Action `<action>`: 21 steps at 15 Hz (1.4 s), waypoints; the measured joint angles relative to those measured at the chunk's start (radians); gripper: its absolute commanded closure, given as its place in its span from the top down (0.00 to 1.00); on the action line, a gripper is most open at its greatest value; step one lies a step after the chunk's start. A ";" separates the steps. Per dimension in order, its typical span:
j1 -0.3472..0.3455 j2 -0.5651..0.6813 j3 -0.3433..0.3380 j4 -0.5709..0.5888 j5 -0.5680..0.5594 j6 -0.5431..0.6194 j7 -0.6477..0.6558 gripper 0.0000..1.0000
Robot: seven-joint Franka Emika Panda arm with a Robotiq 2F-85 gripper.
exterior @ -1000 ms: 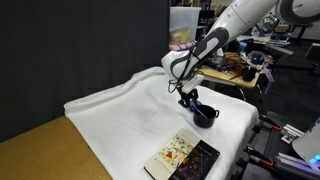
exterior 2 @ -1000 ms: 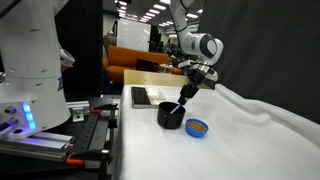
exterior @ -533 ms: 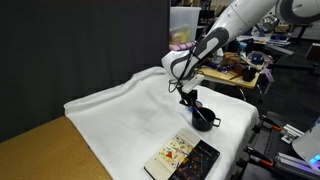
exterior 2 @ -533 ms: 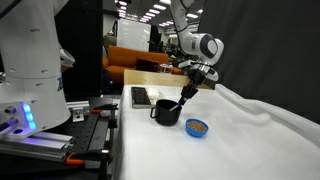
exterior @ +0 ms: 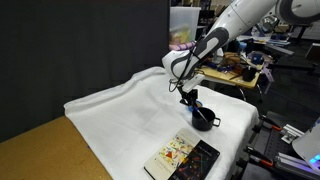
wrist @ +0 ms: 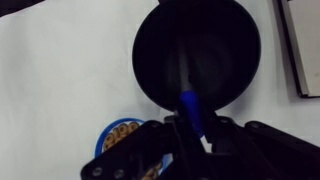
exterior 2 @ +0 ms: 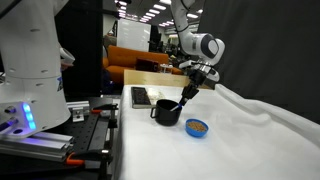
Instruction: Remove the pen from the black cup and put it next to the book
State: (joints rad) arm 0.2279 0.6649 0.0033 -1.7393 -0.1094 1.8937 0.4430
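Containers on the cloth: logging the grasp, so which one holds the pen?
The black cup, below the gripper: the blue pen rises from it. The small blue dish beside it holds no pen.

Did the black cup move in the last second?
Yes. In an exterior view the black cup has slid slightly away from the blue dish, toward the book, and its handle now shows.

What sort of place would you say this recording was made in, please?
Most likely a robotics lab or open office: a white robot arm, a cluttered workbench behind the cloth-covered table, and rows of ceiling lights.
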 measured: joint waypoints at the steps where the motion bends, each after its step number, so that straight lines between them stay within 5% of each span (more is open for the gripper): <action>1: 0.000 0.000 -0.002 0.000 0.000 0.000 0.000 0.05; 21: 0.017 -0.046 -0.008 0.060 -0.006 0.011 0.000 0.05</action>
State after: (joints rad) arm 0.2448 0.6190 -0.0046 -1.6790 -0.1154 1.9046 0.4430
